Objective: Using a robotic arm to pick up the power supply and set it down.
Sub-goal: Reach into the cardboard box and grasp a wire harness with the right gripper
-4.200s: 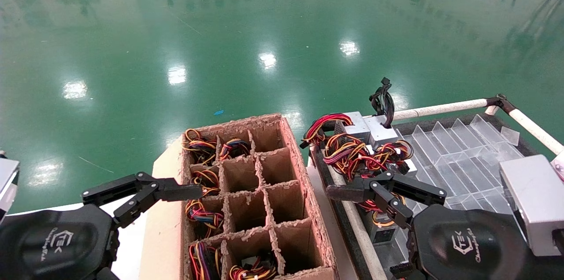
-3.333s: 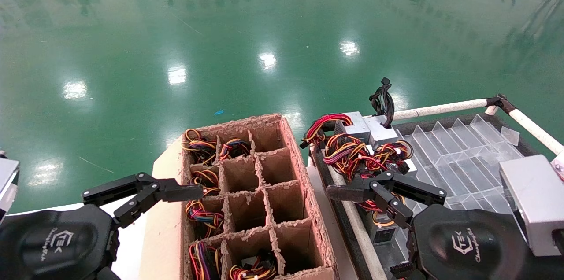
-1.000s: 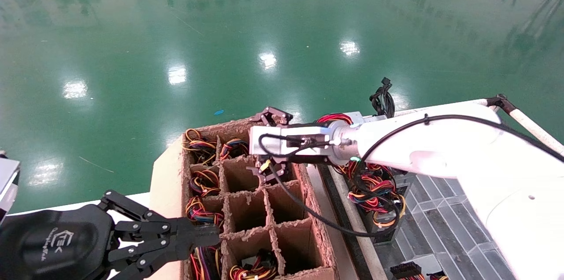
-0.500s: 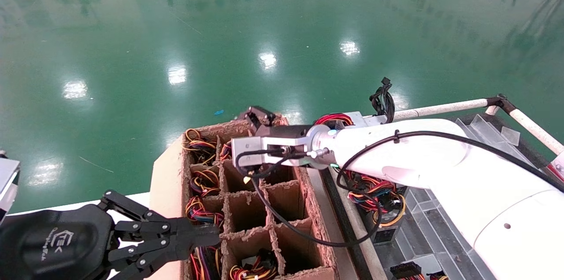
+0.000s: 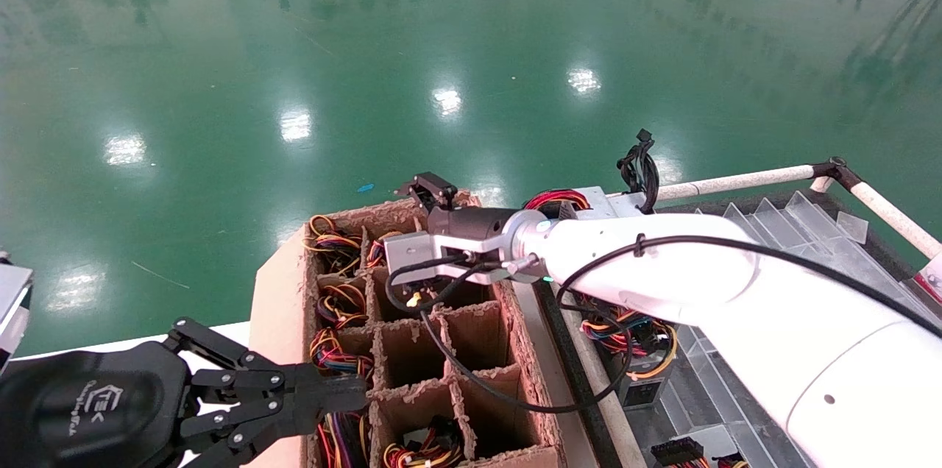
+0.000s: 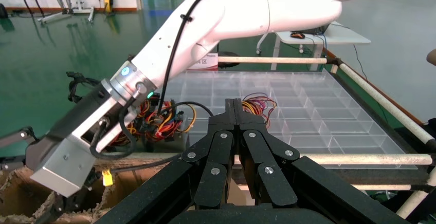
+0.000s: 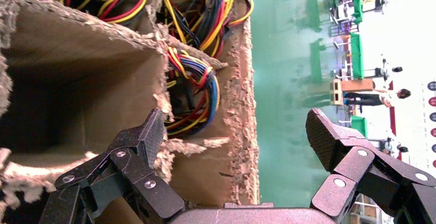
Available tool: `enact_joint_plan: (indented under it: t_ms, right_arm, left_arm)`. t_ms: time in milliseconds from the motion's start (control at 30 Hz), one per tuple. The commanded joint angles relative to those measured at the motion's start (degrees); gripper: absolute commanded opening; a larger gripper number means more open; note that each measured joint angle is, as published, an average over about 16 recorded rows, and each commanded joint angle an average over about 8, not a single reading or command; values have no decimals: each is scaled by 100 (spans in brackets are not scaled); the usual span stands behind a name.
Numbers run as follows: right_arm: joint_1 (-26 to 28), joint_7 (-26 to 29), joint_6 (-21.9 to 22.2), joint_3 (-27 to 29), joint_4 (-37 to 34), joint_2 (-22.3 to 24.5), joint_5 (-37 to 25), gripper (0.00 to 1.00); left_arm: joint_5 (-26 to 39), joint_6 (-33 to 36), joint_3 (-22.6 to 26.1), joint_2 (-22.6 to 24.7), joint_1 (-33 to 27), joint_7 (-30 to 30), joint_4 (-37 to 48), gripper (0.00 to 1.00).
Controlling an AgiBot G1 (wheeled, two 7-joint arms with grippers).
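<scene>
My right arm (image 5: 662, 269), white and glossy, reaches left across the far end of the brown cardboard grid box (image 5: 276, 306). Its gripper (image 5: 425, 229) is open and empty. In the right wrist view that gripper (image 7: 234, 129) straddles the box's ragged far wall, one finger (image 7: 146, 134) inside a cell, the other over the green floor. A power supply's blue, red and yellow wires (image 7: 193, 98) fill the neighbouring cell. More grey power supplies (image 5: 636, 387) with wire bundles sit on the tray to the right, partly behind the arm. My left gripper (image 5: 346, 391) is shut and parked at the box's near left.
Several box cells hold wire bundles (image 5: 335, 243); the middle cells look vacant. A clear plastic divider tray (image 5: 802, 232) lies at right, framed by white pipe rails (image 5: 736, 179). Beyond the box is shiny green floor. The arm's black cable (image 5: 478, 387) droops over the cells.
The right arm has swung from the near right over the box, and in the last second its gripper moved left along the far wall. The left gripper has shut.
</scene>
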Motion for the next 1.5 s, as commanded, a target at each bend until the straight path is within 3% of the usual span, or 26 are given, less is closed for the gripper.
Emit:
enact_joint_plan:
  t_ms: [33, 100, 267, 367, 433, 533, 700, 800, 1067, 1167, 1233, 1400, 1500]
  right_arm:
    - [-24, -40, 116, -111, 47, 1, 61, 93]
    - [-23, -68, 198, -206, 67, 3, 110, 72]
    - [2, -127, 388, -427, 101, 5, 216, 10]
    - [20, -130, 459, -529, 126, 6, 309, 0]
    - [26, -103, 462, -576, 149, 7, 409, 3]
    - [24, 50, 336, -593, 163, 10, 685, 20]
    - [89, 575, -232, -567, -32, 21, 1326, 78]
    - [182, 855, -498, -588, -255, 20, 1601, 99]
    - [193, 1517, -591, -708, -551, 5, 2118, 100]
    - [177, 1860, -789, -752, -596, 8, 2365, 100]
    - [175, 2088, -952, -777, -638, 10, 2530, 100]
    - [148, 2646, -1389, -824, -796, 18, 2928, 100]
    - [116, 2984, -1673, -860, -927, 22, 3140, 100]
  left_arm:
    - [0, 0, 0, 0, 0, 0, 0, 0]
    - [0, 0, 0, 0, 0, 0, 0, 0]
    - [-1, 0, 1, 0, 0, 1, 0, 0]
    - [-1, -1, 1, -1, 0, 1, 0, 0]
    - [-1, -1, 2, -1, 0, 1, 0, 0]
    - [-1, -1, 2, -1, 0, 1, 0, 0]
    - [-2, -1, 3, -1, -1, 1, 0, 0]
    - [-2, -1, 3, -1, -1, 1, 0, 0]
    - [-3, -2, 4, -1, -1, 2, 0, 3]
    - [-3, -2, 4, -2, -1, 2, 0, 13]
    - [-3, -2, 4, -2, -1, 2, 0, 28]
    - [-3, -2, 5, -2, -1, 2, 0, 82]
    - [-4, -2, 5, -2, -1, 3, 0, 100]
